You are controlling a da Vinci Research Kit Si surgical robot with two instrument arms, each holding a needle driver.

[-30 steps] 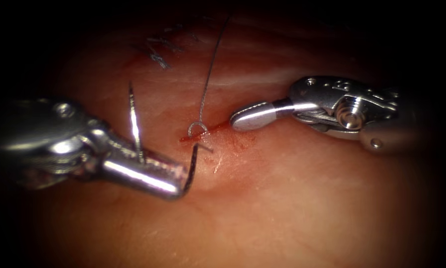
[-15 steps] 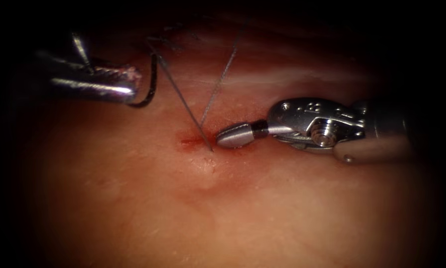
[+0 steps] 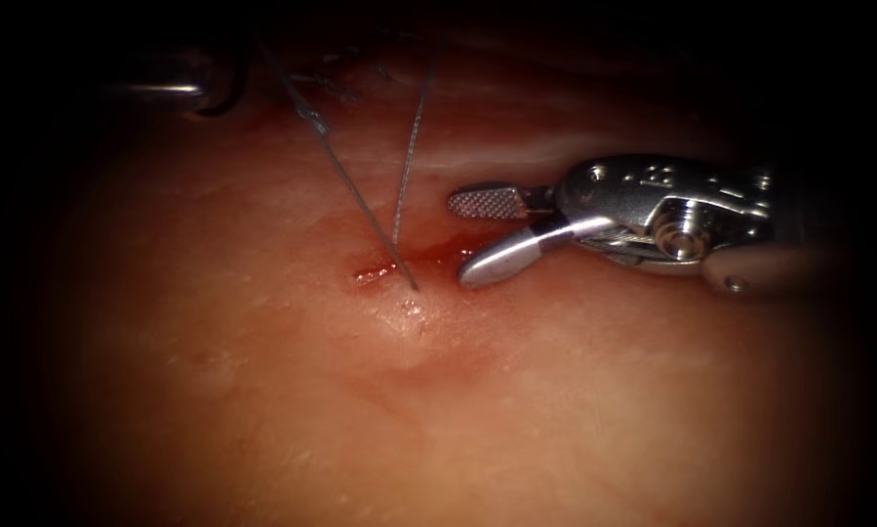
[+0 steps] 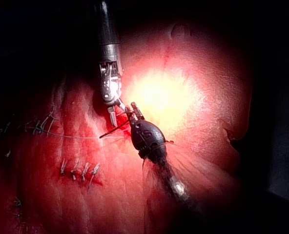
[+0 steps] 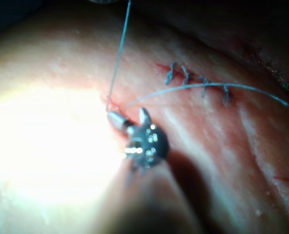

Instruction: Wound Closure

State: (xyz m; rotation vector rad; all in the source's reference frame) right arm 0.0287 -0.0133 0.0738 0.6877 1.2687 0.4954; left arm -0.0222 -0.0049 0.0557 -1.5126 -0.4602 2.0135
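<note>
The tissue [image 3: 477,410] has a small cut [image 3: 384,270] wet with red fluid. Two strands of thread [image 3: 345,185] rise from the cut, one slanting up and left, the other [image 3: 411,137] nearly straight up. At the far upper left, my left tool [image 3: 170,88] is shut on the curved needle [image 3: 227,96], which is out of the tissue; the grip point along its curve is too dark to tell. My right tool [image 3: 458,239] is just right of the cut with its jaws open and empty. In the right wrist view, the right tool [image 5: 130,117] has its jaws apart beside the thread [image 5: 117,58].
Older stitches with cut thread ends lie at the back left of the tissue [image 3: 311,112], and show as a row in the right wrist view [image 5: 198,80] and the left wrist view [image 4: 78,170]. Bare tissue stretches in front of the cut.
My left tool has carried the needle up and to the left, drawing the thread through so the small loop at the cut is gone. The right tool's jaws, shut before, now stand open.
</note>
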